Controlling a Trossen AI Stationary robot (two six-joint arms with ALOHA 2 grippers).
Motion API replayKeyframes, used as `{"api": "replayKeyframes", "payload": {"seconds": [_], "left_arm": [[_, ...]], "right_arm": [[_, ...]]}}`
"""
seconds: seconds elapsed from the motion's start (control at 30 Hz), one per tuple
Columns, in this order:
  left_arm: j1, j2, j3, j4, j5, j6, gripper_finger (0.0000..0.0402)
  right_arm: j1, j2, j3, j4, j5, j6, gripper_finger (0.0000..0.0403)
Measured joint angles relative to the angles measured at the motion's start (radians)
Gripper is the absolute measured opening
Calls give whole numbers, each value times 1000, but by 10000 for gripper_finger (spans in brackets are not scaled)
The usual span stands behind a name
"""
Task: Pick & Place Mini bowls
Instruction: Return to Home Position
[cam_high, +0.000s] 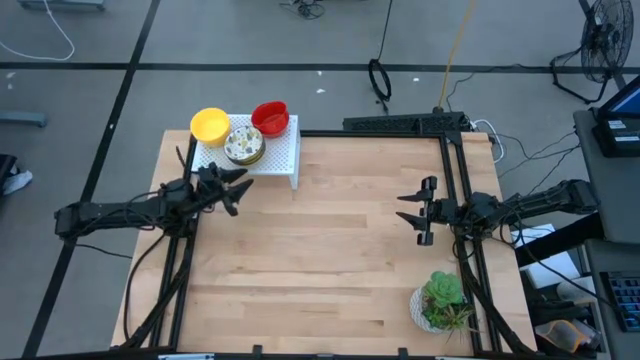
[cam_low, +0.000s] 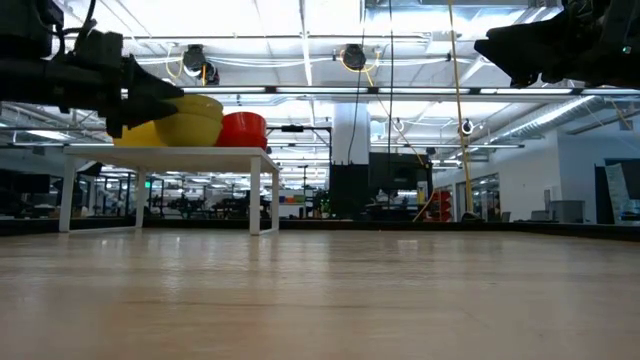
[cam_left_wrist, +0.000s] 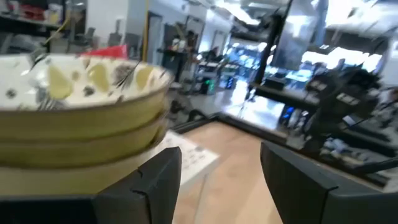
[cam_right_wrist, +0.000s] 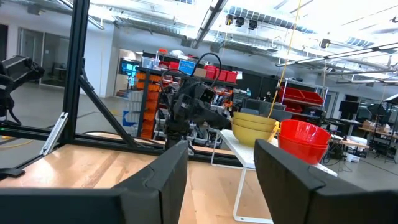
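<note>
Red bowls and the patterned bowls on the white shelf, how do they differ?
The red bowls are plain red all over; the patterned bowls are white inside with dark speckles and yellowish outside. The red bowls sit at a shelf corner by the table's edge; the patterned bowls sit nearer the shelf's middle, closer to the open left gripper. Both are upright stacks of small round bowls on the shelf, neither held.

Yellow bowl stack (cam_low: 140, 137) in plain view from above; speckled stack (cam_left_wrist: 81, 118) blurred, cropped.
</note>
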Motion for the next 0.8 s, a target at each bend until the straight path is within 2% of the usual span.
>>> {"api": "replayKeyframes", "payload": {"seconds": [0.2, 0.8], "left_arm": [[0, 2, 0, -54, -19, 1, 223], [0, 2, 0, -54, -18, 4, 223]], "right_arm": [[0, 0, 0, 0, 0, 0, 171], [0, 0, 0, 0, 0, 0, 171]]}}
